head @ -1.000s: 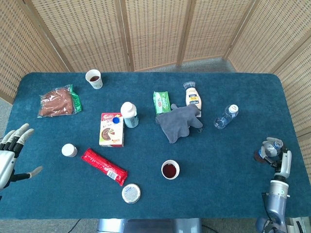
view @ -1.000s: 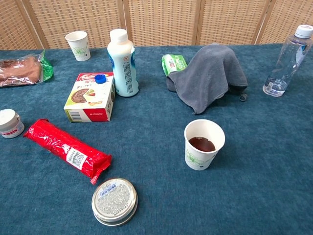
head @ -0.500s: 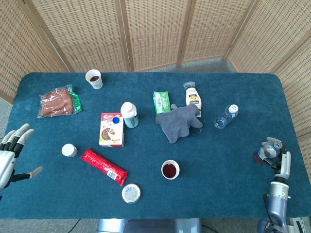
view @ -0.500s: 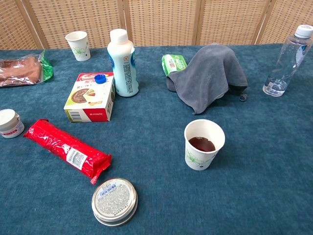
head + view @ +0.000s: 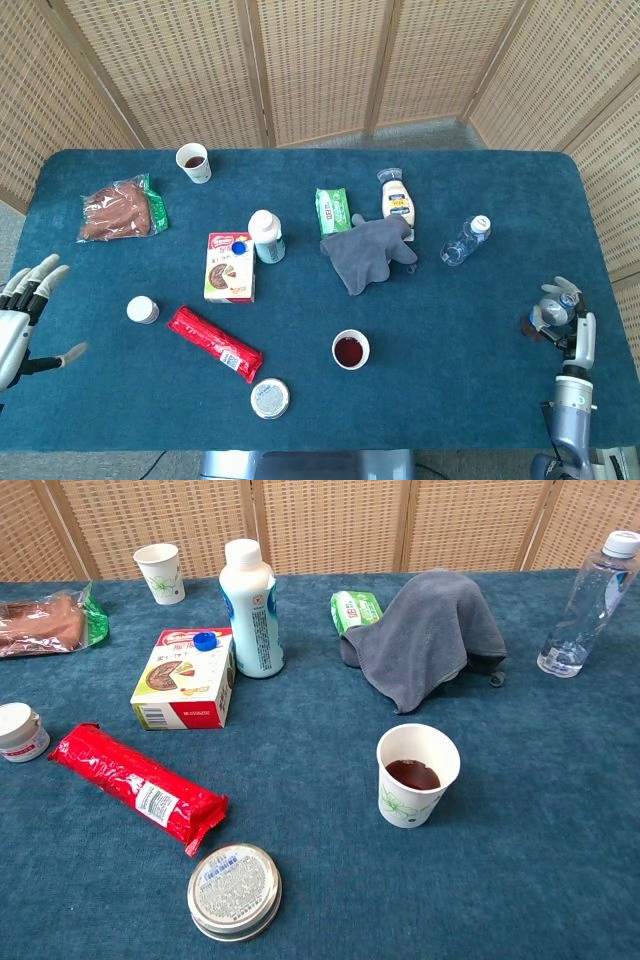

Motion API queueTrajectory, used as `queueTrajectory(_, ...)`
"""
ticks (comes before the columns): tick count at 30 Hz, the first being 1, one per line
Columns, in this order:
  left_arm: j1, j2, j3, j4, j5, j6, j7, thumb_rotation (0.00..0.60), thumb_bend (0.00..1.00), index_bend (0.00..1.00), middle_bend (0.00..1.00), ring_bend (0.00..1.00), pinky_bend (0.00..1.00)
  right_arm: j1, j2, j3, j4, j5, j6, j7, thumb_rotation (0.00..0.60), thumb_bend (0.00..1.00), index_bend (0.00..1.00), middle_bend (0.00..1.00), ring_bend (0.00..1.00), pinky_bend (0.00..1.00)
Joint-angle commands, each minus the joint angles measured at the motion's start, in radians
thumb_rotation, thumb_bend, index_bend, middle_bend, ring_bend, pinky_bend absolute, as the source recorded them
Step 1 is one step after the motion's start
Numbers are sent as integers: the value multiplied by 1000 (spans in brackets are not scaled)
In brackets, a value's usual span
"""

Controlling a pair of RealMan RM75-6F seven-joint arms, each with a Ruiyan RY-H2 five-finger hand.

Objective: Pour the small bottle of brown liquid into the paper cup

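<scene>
Head view
Table: a dark blue cloth-covered table (image 5: 480,380) in front of woven cane screens.
Left hand: the pale left hand (image 5: 22,320) sits at the table's left edge, fingers spread and apart, holding nothing.
Right hand: the grey right hand (image 5: 555,315) is at the right edge, fingers curled around a clear plastic bottle; I cannot tell from here whether that is the small bottle.
Paper cup: a white paper cup holding brown liquid (image 5: 351,349) stands near the front middle, well apart from both hands.
Second cup: another white paper cup with dark liquid (image 5: 194,161) stands at the far left.
Others: a grey cloth (image 5: 366,250) lies mid-table, with a clear plastic water bottle (image 5: 466,239) standing to its right.

Chest view
Hands: neither shows here.
Paper cup: it (image 5: 416,774) stands upright, a shallow pool of brown liquid inside, with a green leaf print on its side.
Near it: a round metal tin lid (image 5: 234,890) lies flat to the front left, beside a long red snack packet (image 5: 138,787).
Behind: a white plastic milk bottle (image 5: 252,609) stands upright just beside a small cake box (image 5: 183,680).
</scene>
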Motion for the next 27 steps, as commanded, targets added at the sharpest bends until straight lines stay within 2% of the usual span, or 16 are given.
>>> queueTrajectory(1, 0, 0, 0, 0, 1, 0, -1, 600, 194, 0, 0, 0, 0, -1, -1, -3, 4, -2, -1, 3, 600, 636, 216, 329, 136, 424)
queueTrajectory(9, -1, 0, 0, 1, -1, -3, 0, 600, 194, 0, 0, 0, 0, 2, -5, -5, 13, -4, -1, 15, 600, 584, 206, 320, 134, 412)
queueTrajectory(20, -1, 0, -2, 2, -4, -1, -3, 600, 194, 0, 0, 0, 0, 2, -12, -10, 29, -8, 4, 26, 600, 602, 177, 317, 117, 412)
queueTrajectory(27, -1, 1, -2, 3, -4, -1, -5, 600, 194, 0, 0, 0, 0, -3, -14, -24, 39, -22, 17, 45, 600, 493, 143, 288, 105, 389)
